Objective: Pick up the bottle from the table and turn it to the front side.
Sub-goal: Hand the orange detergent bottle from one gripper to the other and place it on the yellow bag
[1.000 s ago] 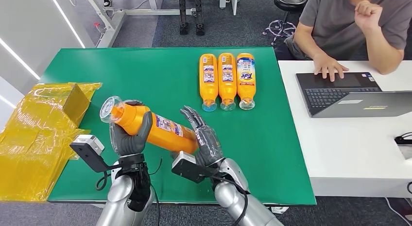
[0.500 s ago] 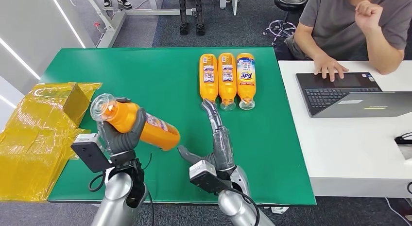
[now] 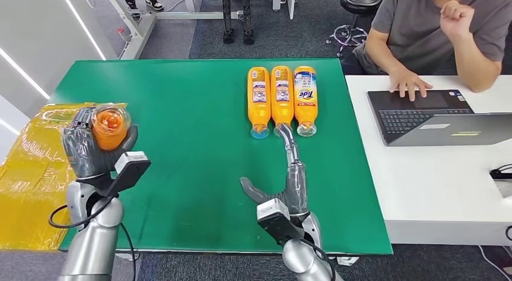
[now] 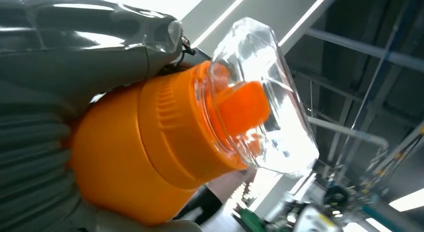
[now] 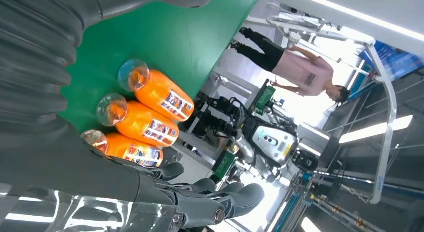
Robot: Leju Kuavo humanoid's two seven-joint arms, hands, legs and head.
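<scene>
One orange plastic detergent bottle with a clear cap (image 3: 110,127) sits in our left hand (image 3: 90,149), fingers (image 3: 77,129) wrapped round its body, raised over the bench's (image 3: 181,106) left edge with its long axis running cap-first toward our head. Our right hand (image 3: 290,172) stretches flat and released, pointing at three orange bottles lying side by side (image 3: 282,100) near the far edge.

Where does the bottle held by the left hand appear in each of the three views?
Head view: the held bottle is at the left, cap toward the camera, in the left hand.
Left wrist view: it is central, clear cap at the right.
Right wrist view: not in it.
Shared landmark: the clear cap.
</scene>
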